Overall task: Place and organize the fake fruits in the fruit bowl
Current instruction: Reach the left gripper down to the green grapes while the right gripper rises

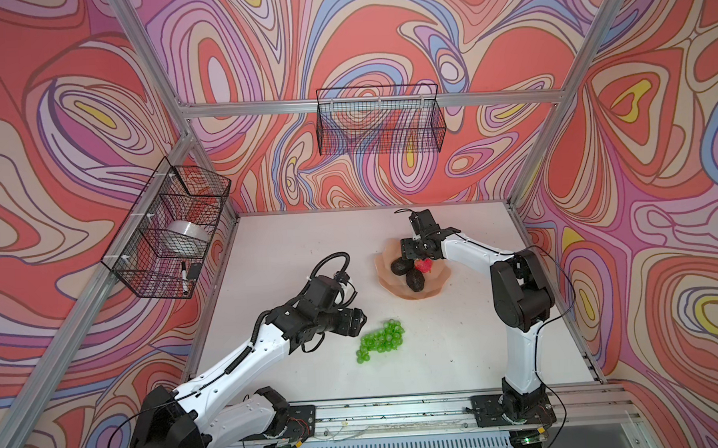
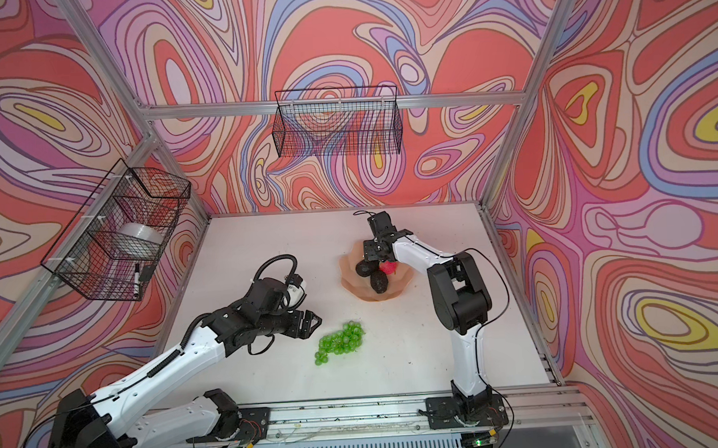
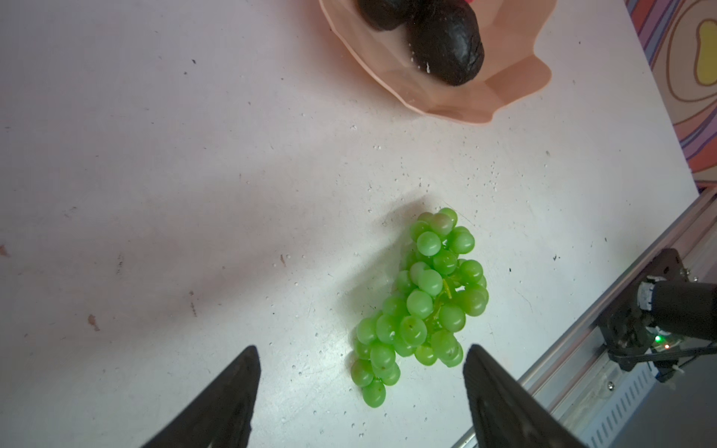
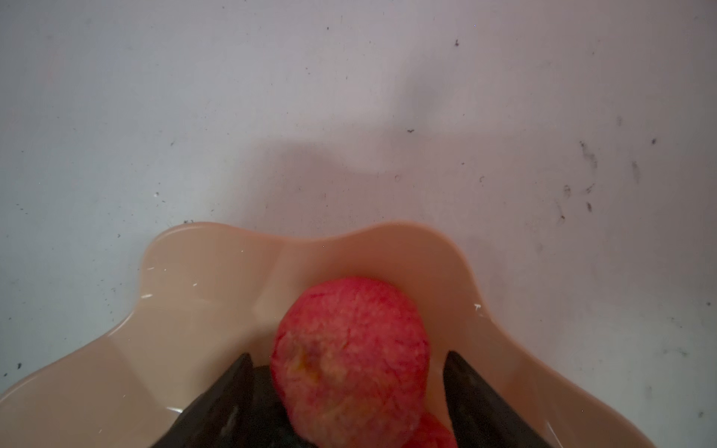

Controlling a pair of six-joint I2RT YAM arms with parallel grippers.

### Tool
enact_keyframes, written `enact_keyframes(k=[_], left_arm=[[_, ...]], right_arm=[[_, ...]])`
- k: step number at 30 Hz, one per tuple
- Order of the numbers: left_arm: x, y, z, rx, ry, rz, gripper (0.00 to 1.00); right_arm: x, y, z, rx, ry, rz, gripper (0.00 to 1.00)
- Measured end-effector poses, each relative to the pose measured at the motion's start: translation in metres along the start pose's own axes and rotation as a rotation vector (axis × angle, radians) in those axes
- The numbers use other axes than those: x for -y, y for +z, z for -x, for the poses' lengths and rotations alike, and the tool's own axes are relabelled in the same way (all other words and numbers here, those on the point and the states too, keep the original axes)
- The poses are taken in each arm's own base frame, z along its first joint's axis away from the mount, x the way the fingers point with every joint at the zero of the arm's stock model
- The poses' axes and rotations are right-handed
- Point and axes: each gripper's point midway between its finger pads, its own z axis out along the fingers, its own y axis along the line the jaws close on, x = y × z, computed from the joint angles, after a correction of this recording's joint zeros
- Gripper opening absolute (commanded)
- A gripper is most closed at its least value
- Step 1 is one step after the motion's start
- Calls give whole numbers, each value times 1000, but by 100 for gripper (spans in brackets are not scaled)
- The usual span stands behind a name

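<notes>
the peach-orange fruit bowl (image 1: 435, 289) sits on the white table (image 1: 287, 244), right of the middle and towards the far side. two dark bumpy avocados (image 1: 401, 267) (image 1: 415, 281) lie in it side by side, touching. the right gripper (image 4: 348, 353) hangs over the far part of the bowl with its fingers (image 4: 477, 395) reaching down inside. in the right wrist view a red-pink apple (image 4: 349, 349) with a yellowish patch rests between them, against the bowl's inner wall. the fingers stand apart with a gap showing on each side of the fruit, so the apple is let go rather than pinched. a second apple (image 4: 434, 430) pokes in just behind it (only a sliver shows at the edge of that view). the bunch of green grapes (image 1: 381, 340) is not in the bowl: it lies on the table nearer to me, about the middle, well apart from the bowl. the left gripper (image 1: 355, 321) hovers just left of the bunch, pointing towards it, jaws spread wide and holding nothing. in the left wrist view the near end of the grapes shows between the two fingertips (image 3: 248, 372), though i can't tell if they touch. a black wire basket (image 1: 170, 229) hangs on the left wall with a white bowl (image 1: 185, 236) in it.
</notes>
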Motion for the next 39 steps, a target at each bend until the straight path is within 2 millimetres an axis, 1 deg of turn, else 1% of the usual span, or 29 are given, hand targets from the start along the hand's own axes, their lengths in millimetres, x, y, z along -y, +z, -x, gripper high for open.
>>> enact_keyframes(k=[1, 2, 4, 5, 6, 7, 8, 9, 11, 13, 14, 16, 20, 22, 23, 25, 29, 34, 37, 39], left_arm=[[4, 4, -2, -16, 26, -7, 84], [10, 9, -5, -34, 56, -13, 84], [20, 18, -9, -67, 112, -26, 86], [25, 24, -11, -87, 142, -31, 86], [30, 28, -13, -104, 165, -36, 86], [34, 33, -14, -121, 187, -39, 86], [38, 39, -16, -141, 211, -41, 86], [42, 45, -17, -160, 232, -43, 87], [48, 56, -21, -193, 263, -45, 89], [51, 65, -28, -228, 285, -50, 95], [52, 69, -33, -248, 295, -56, 100], [53, 75, -42, -285, 311, -64, 100], [53, 86, -55, -340, 323, -69, 100], [53, 93, -57, -361, 321, -65, 100], [53, 96, -58, -371, 320, -61, 98], [52, 102, -60, -389, 317, -56, 91], [51, 111, -62, -418, 306, -47, 68], [52, 113, -61, -421, 303, -46, 50], [55, 105, -55, -398, 319, -51, 44], [58, 95, -44, -354, 328, -57, 41]], right_arm=[[0, -7, 4, 14, 1, 4, 86], [-1, -19, 10, 39, 5, 9, 87], [-2, -49, 27, 105, 14, 26, 89], [-3, -66, 35, 146, 20, 37, 90], [-4, -88, 45, 195, 29, 49, 90], [-4, -104, 50, 231, 35, 59, 91], [-2, -126, 56, 277, 45, 70, 92], [-1, -146, 60, 320, 54, 79, 92], [2, -175, 62, 379, 71, 93, 93], [6, -193, 57, 409, 85, 97, 93], [9, -198, 52, 413, 90, 95, 93], [14, -199, 42, 406, 97, 82, 93], [24, -192, 17, 352, 98, 45, 93], [27, -191, 10, 337, 99, 33, 94], [28, -192, 8, 335, 100, 29, 93], [30, -194, 8, 339, 101, 25, 93], [31, -200, 10, 355, 103, 23, 93], [33, -204, 11, 365, 106, 14, 94], [34, -208, 12, 376, 106, 11, 93], [35, -211, 13, 385, 107, 10, 93]])
